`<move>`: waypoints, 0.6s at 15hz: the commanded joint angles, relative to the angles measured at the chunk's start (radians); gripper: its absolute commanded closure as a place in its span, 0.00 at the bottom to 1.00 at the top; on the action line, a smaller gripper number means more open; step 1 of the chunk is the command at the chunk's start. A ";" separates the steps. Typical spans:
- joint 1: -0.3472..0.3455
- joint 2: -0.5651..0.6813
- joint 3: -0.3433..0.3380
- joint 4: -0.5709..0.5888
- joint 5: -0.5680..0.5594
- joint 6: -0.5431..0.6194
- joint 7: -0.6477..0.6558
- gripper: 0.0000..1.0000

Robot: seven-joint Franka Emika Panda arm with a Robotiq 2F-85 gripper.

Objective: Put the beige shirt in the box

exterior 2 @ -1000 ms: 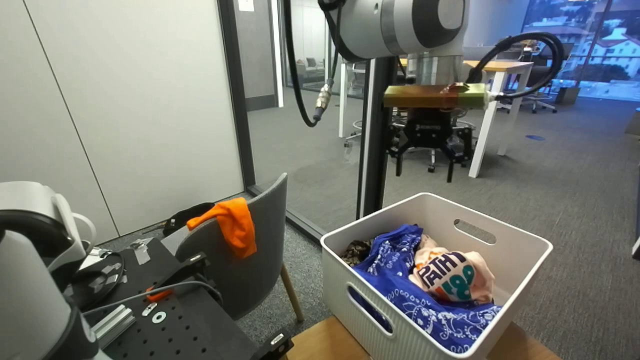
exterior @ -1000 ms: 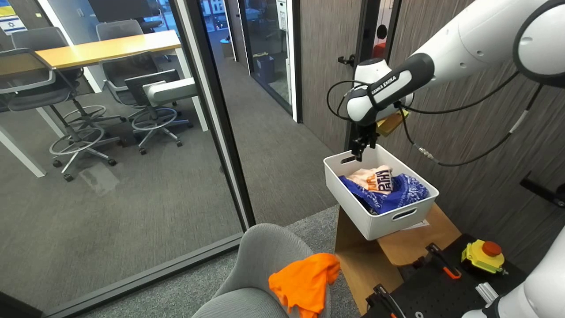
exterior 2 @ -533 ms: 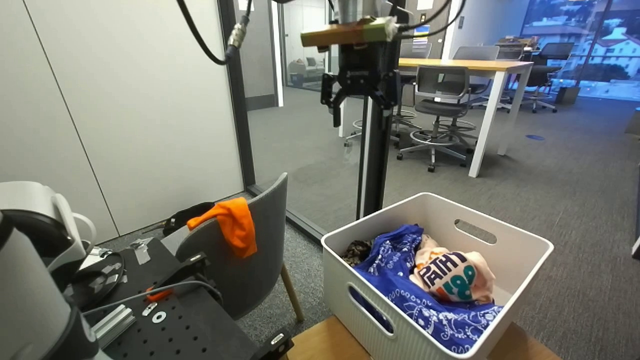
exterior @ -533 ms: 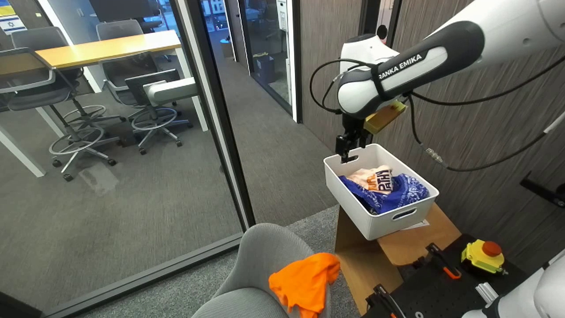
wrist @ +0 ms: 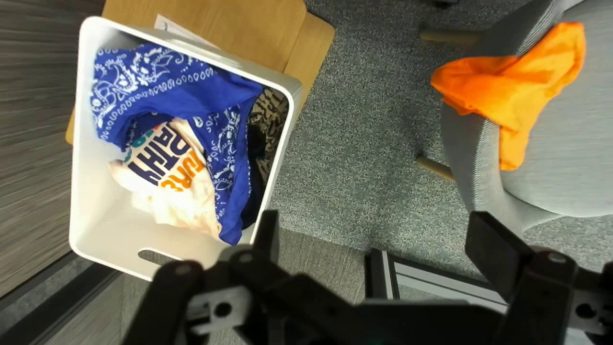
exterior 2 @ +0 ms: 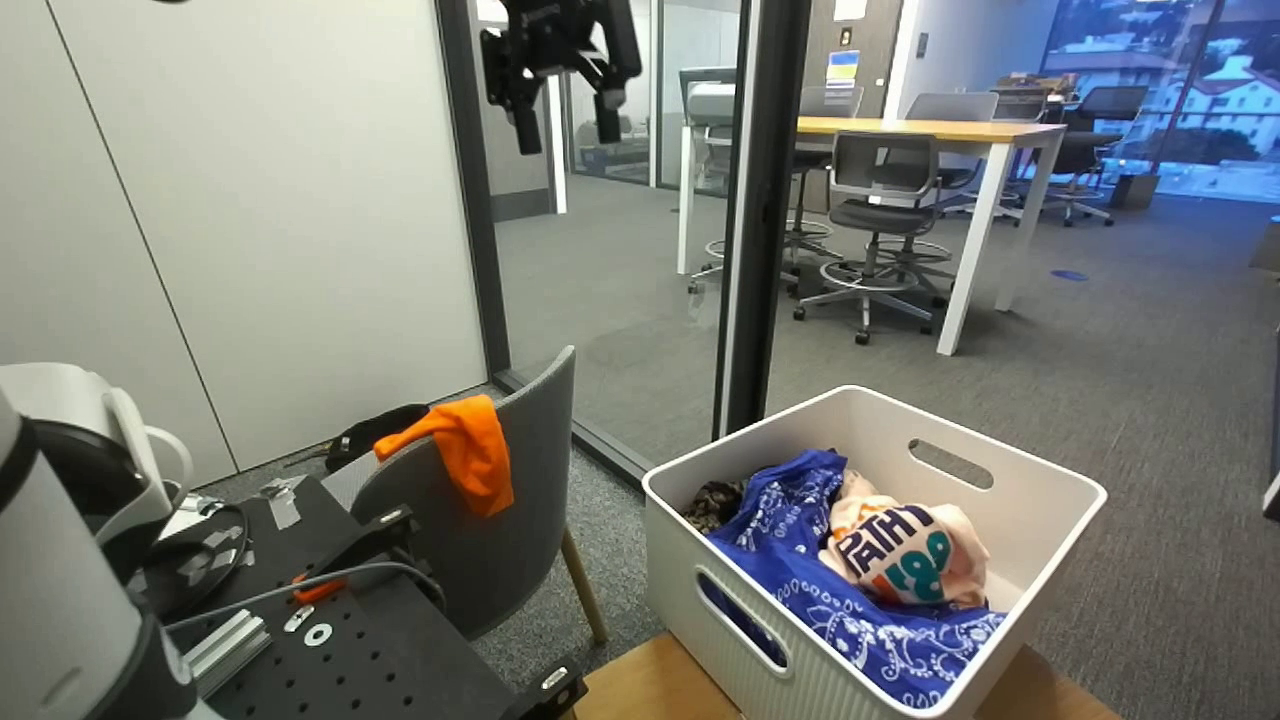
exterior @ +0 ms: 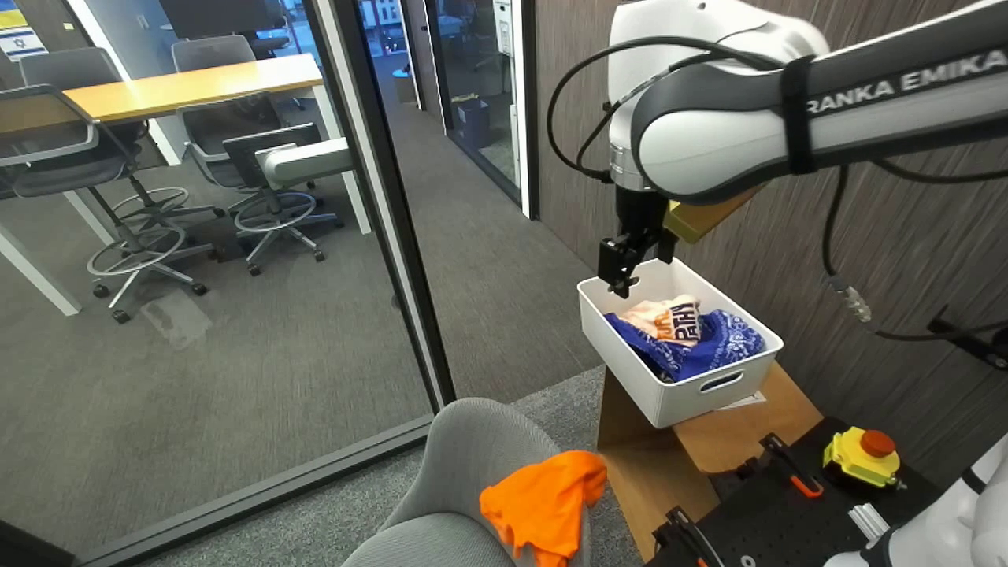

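Note:
The beige shirt [exterior 2: 905,550] with printed letters lies crumpled in the white box, on top of a blue patterned cloth [exterior 2: 790,560]. The shirt also shows in an exterior view [exterior: 661,319] and in the wrist view [wrist: 179,191]. The white box [exterior 2: 1020,490] stands on a wooden stand; its rim also shows in the wrist view [wrist: 76,191]. My gripper [wrist: 373,223] is open and empty, with its fingers wide apart. In an exterior view the gripper [exterior 2: 568,125] hangs well above the box, off to the chair's side.
A grey chair [exterior: 488,441] stands beside the box, with an orange cloth [exterior: 547,508] draped over its back. A glass wall post [exterior 2: 760,220] rises behind the box. A black perforated table [exterior 2: 370,650] with clamps and a yellow-red button [exterior: 862,457] is near the robot base.
The arm has swung away from above the box toward the chair's side and moved up. The open gripper stays open. The shirt, the box and the orange cloth have not moved.

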 commanded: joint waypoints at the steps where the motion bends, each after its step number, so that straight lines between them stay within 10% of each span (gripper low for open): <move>1: 0.052 -0.201 0.016 -0.068 0.071 -0.111 0.007 0.00; 9: 0.094 -0.361 -0.045 -0.129 0.184 -0.172 -0.125 0.00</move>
